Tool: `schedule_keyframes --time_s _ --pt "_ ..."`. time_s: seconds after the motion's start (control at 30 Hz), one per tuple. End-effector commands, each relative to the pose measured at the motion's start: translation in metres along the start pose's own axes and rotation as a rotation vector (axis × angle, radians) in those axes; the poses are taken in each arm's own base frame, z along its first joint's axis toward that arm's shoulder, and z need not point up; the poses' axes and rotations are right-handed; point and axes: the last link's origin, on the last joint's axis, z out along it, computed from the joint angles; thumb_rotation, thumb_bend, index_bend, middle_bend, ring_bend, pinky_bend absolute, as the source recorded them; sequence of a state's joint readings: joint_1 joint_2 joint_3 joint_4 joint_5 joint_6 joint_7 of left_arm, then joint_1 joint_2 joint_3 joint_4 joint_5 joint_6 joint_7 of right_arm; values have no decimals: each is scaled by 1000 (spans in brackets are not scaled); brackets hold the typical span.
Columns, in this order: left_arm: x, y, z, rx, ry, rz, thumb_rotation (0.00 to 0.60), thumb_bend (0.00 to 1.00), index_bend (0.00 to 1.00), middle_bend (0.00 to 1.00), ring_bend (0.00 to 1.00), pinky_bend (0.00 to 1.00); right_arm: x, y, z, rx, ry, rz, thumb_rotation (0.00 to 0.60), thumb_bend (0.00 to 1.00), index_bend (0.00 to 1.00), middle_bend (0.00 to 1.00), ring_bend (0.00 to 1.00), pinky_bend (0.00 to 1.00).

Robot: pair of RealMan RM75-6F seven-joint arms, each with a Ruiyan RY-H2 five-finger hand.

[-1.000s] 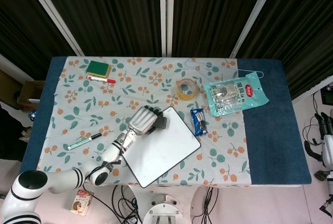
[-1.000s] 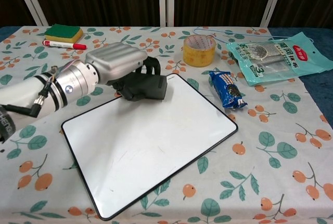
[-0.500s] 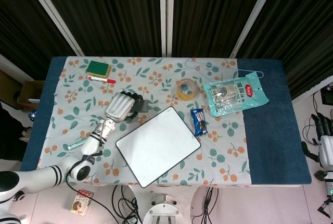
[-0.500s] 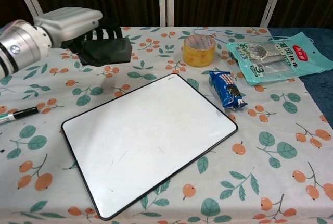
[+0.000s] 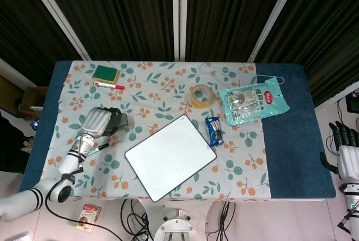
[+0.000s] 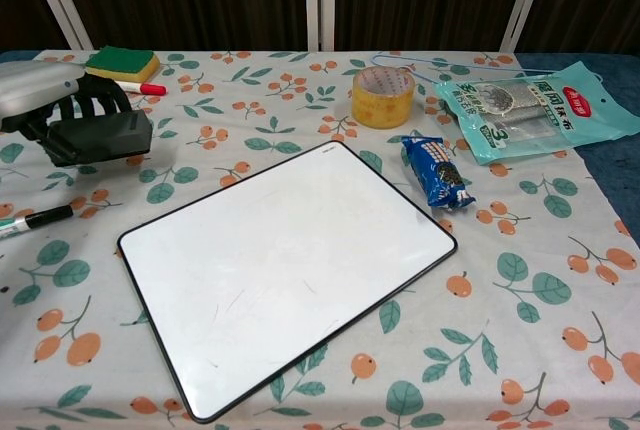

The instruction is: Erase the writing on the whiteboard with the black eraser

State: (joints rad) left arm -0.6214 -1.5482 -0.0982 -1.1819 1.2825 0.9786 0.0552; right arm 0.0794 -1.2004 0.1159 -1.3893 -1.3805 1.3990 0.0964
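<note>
The whiteboard (image 5: 170, 156) (image 6: 285, 270) lies tilted near the table's front edge, its surface white with only faint smudges. My left hand (image 5: 96, 122) (image 6: 45, 100) hovers left of the board and grips the black eraser (image 5: 118, 120) (image 6: 92, 137), well clear of the board. My right hand (image 5: 343, 152) hangs beyond the table's right edge in the head view, fingers up and holding nothing; how far they are curled is unclear.
A marker (image 5: 101, 147) (image 6: 32, 219) lies under the left forearm. A green sponge (image 5: 105, 73) (image 6: 122, 60) and a red marker (image 5: 109, 85) sit at the back left. A tape roll (image 5: 201, 95) (image 6: 383, 95), a blue snack pack (image 5: 213, 130) (image 6: 435, 171) and a teal pouch (image 5: 253, 101) (image 6: 530, 106) lie right of the board.
My left hand has lifted the eraser off the board's back corner and carried it left, away from the board, over the tablecloth.
</note>
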Motion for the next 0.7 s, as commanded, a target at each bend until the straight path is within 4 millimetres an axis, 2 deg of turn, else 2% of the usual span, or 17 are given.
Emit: schedule_keyframes --time_s 0.03,0.07,0.13,0.33,0.47,0.53,0.63,0.7 --pt "-7 -8 -2 -5 -71 15 600 304 273 408 416 500 1 0 -1 -3 3 -2 600 295 0 0 0 0" --pt "-8 -9 -3 -9 -84 17 600 291 177 326 378 454 1 0 -1 -5 4 -2 600 295 0 0 0 0" --pt "-9 -10 -4 -16 -87 13 600 274 101 242 321 400 3 0 -1 -6 7 -3 600 295 0 0 0 0" --pt "-9 -10 -6 -50 -66 -1 600 168 57 92 106 220 3 0 -2 -4 6 0 600 295 0 0 0 0" --pt "-1 -9 -11 -74 -10 -2 600 99 56 56 63 186 4 0 -3 -5 9 2 600 295 0 0 0 0" --pt "9 -10 -18 -86 29 -10 600 67 54 55 62 185 6 0 -4 -2 16 4 600 295 0 0 0 0" --pt "30 -14 -39 -83 95 -17 588 39 54 56 62 181 8 -1 -5 4 24 6 600 295 0 0 0 0" --pt "46 -22 -61 -47 124 -19 532 26 56 59 62 176 9 -1 -5 23 17 -3 600 291 0 0 0 0"
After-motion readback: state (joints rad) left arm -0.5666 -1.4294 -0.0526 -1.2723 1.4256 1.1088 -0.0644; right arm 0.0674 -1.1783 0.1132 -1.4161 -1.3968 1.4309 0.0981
